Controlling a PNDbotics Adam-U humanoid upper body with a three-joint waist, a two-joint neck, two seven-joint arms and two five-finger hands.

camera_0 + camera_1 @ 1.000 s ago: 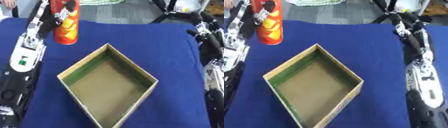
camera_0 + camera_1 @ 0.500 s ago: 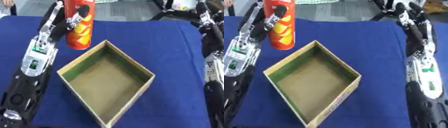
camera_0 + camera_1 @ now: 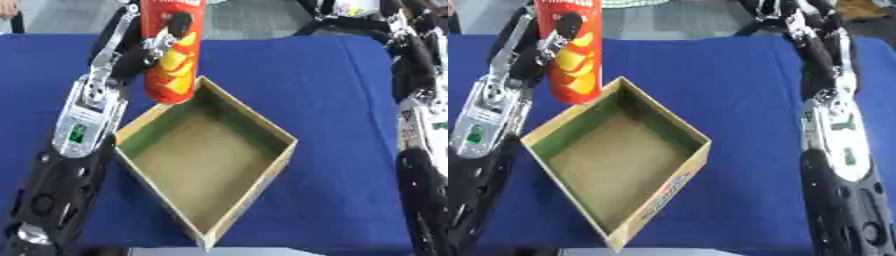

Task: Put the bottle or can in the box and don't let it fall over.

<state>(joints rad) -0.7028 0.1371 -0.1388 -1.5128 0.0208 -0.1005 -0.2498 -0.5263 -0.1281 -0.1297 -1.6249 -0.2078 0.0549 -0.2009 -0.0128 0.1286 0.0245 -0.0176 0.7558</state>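
Left hand (image 3: 144,50), clamped on the upright crisp can (image 3: 173,55), has carried it to the cardboard box (image 3: 206,159) far corner; lowering comes next.

can (image 3: 175,55): glossy | box (image 3: 206,159): matt cardboard | tablecloth (image 3: 332,100): matt cloth

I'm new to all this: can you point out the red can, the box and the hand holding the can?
red can (image 3: 175,65), left eye view, its printed side.
box (image 3: 249,122), left eye view, far right wall.
left hand (image 3: 140,55), left eye view, fingers round the can.
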